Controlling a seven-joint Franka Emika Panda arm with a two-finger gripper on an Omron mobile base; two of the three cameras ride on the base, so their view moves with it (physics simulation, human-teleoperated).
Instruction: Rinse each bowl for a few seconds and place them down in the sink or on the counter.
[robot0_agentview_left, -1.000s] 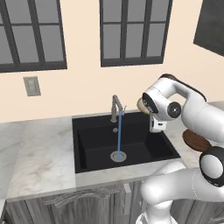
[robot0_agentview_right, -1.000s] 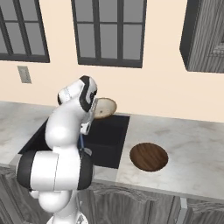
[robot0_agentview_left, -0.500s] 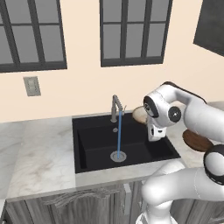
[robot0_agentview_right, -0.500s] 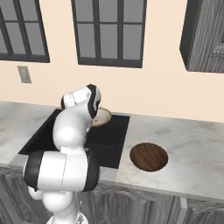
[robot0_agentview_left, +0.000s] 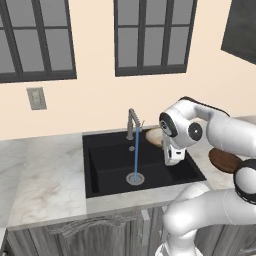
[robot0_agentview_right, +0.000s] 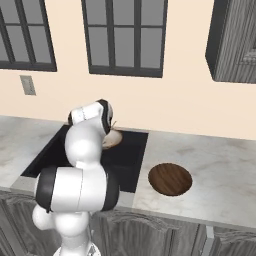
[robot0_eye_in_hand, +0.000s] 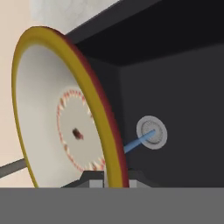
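Yellow-rimmed bowl (robot0_eye_in_hand: 65, 109) pinched between the jaws

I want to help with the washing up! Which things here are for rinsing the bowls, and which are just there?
For the job:
cream bowl, held in the gripper
dark brown bowl, waiting on the counter
sink
tap, water running

Just there:
windows
wall switch
cabinets
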